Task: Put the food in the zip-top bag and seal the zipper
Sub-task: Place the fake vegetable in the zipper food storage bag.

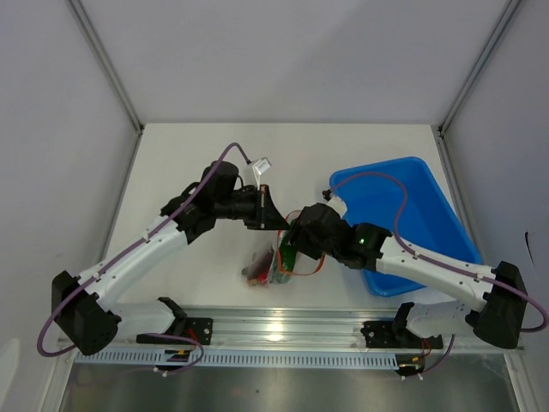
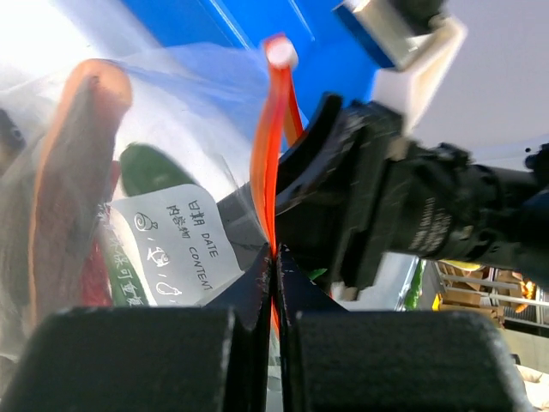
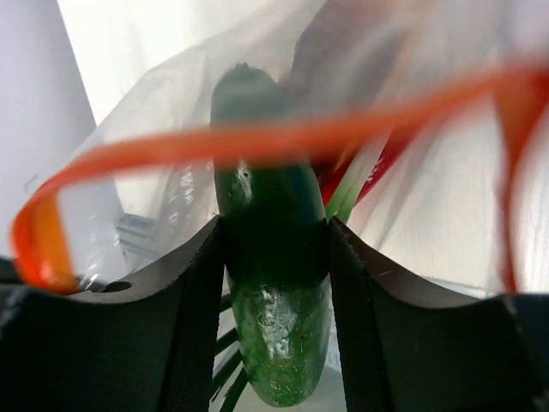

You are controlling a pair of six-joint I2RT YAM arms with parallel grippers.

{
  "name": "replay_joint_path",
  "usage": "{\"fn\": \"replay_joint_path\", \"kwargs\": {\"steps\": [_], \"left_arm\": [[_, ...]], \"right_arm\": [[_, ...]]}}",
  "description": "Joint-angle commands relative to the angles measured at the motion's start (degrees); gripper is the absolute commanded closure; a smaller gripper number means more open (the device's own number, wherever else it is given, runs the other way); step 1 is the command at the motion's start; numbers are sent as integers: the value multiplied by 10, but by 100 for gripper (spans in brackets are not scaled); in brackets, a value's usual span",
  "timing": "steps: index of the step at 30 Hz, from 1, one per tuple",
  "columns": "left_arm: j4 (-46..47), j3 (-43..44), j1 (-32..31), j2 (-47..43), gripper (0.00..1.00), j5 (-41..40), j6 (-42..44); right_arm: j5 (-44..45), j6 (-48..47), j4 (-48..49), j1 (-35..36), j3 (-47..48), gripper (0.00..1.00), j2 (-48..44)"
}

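Observation:
The clear zip-top bag (image 1: 268,264) hangs between my two grippers near the table's front middle. My left gripper (image 1: 273,216) is shut on the bag's orange-red zipper strip (image 2: 268,163), pinching it between its fingertips (image 2: 274,254) and holding the mouth up. My right gripper (image 3: 274,236) is shut on the dark green cucumber (image 3: 273,283), whose far end reaches through the open loop of the zipper (image 3: 257,137) into the bag (image 3: 163,120). Inside the bag I see the sausage (image 2: 73,163), the green onion stalks (image 3: 350,187) and the red chili (image 3: 388,156).
The blue tray (image 1: 433,202) stands at the right, under my right arm's forearm. The right gripper's black body (image 2: 403,206) is very close to the left fingertips. A metal rail (image 1: 283,330) runs along the near edge.

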Motion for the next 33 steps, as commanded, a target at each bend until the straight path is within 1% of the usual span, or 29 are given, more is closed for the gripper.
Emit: {"fn": "replay_joint_path", "kwargs": {"steps": [1,8,9,10,11,13,14,19,20,22,23,24,25,33], "left_arm": [[38,8,5,-26,99,13,-17],[48,5,4,-44,99,10,-37],[49,2,4,-47,99,9,-38],[50,1,4,-50,100,9,-40],[50,1,4,-51,100,10,-43],[49,0,4,-53,99,11,-42],[48,0,4,-54,99,11,-41],[40,-12,4,-62,99,3,-35],[40,-13,4,-62,99,2,-35],[39,-14,4,-63,100,2,-35],[40,-15,3,-66,99,-2,-35],[41,-17,4,-67,100,-4,-35],[44,-21,3,-69,99,-6,-36],[43,-22,4,-70,99,-19,-30]], "right_arm": [[-11,13,28,11,6,100,20],[-20,14,41,15,-4,100,61],[-18,11,41,15,-4,97,61],[-15,10,40,15,-4,93,61],[-12,9,41,15,-4,85,58],[-6,6,43,15,-6,80,55],[-7,9,43,15,-9,73,54],[-22,3,54,15,-14,56,57],[-26,-1,53,15,-12,48,56],[-27,-22,47,15,-7,34,53],[-30,-31,44,15,-3,18,52],[-32,-52,39,15,0,11,51],[-32,-59,34,15,2,1,50],[-34,-113,-4,16,31,1,27]]}}
